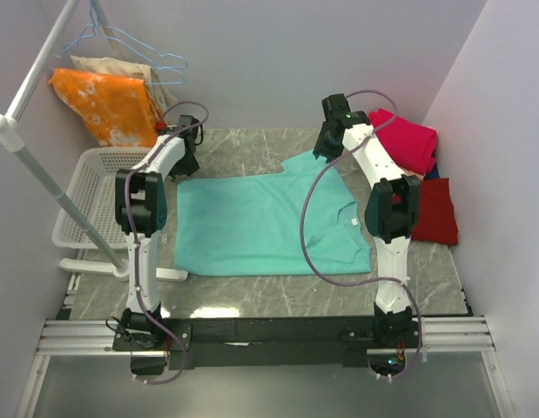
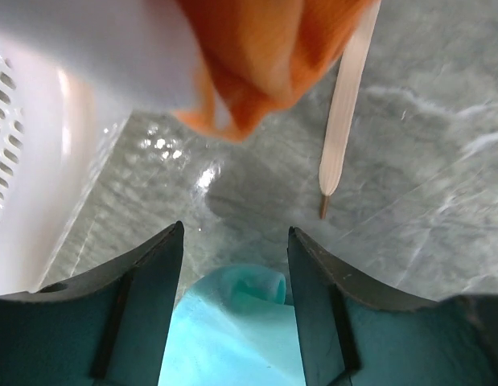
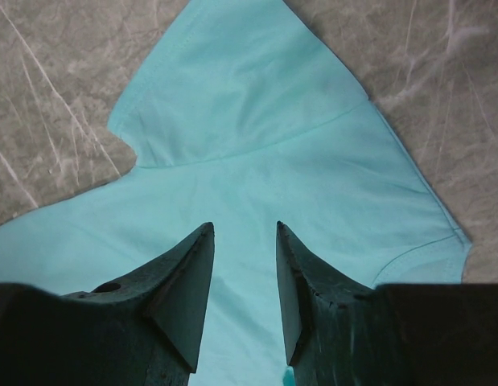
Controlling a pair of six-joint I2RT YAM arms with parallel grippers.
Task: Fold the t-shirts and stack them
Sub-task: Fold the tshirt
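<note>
Teal cotton, flat across the middle of the surface [image 1: 252, 148]: the t-shirt [image 1: 260, 226], ready for a first fold. Left hand [image 2: 235, 233] spread above its far-left corner [image 2: 240, 285], right hand [image 3: 244, 229] spread above the far sleeve [image 3: 232, 88], nothing pinched. Next, likely: lower, pinch both edges, fold toward the near side.

T-shirt [image 1: 252, 226] centre, basket [image 1: 89, 197] left, shirt pile [image 1: 410, 144] right
</note>
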